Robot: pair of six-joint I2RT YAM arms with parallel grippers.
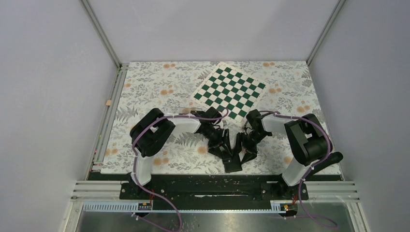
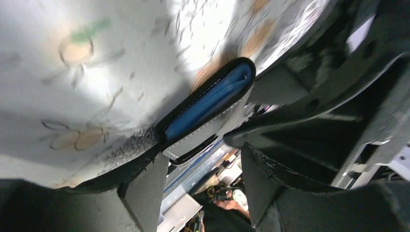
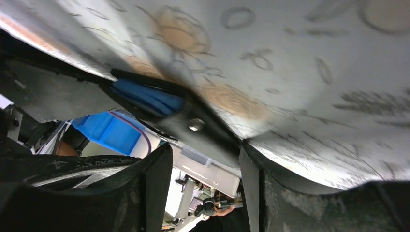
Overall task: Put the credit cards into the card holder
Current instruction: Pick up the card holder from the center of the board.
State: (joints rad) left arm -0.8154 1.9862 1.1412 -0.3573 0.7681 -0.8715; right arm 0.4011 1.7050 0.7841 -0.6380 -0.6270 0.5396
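Note:
The black card holder (image 1: 232,163) lies at the front edge of the table, between my two arms. In the left wrist view the card holder (image 2: 193,140) is seen edge-on and gapes open, with its blue lining showing inside. Its lower flap ends just ahead of my left gripper (image 2: 203,154), whose jaws stand apart with nothing between them. From the right, the card holder (image 3: 203,133) shows its metal snap, with the blue lining (image 3: 145,96) in its mouth. My right gripper (image 3: 205,152) is open, its far finger (image 3: 251,183) beside the flap. Both grippers (image 1: 223,145) (image 1: 245,145) flank the holder.
A green-and-white checkered board (image 1: 229,92) lies at the back of the floral mat (image 1: 159,87). The black rail (image 1: 208,186) with the arm bases runs along the near edge. Grey walls enclose both sides. A blue bin (image 3: 109,130) shows beyond the table edge.

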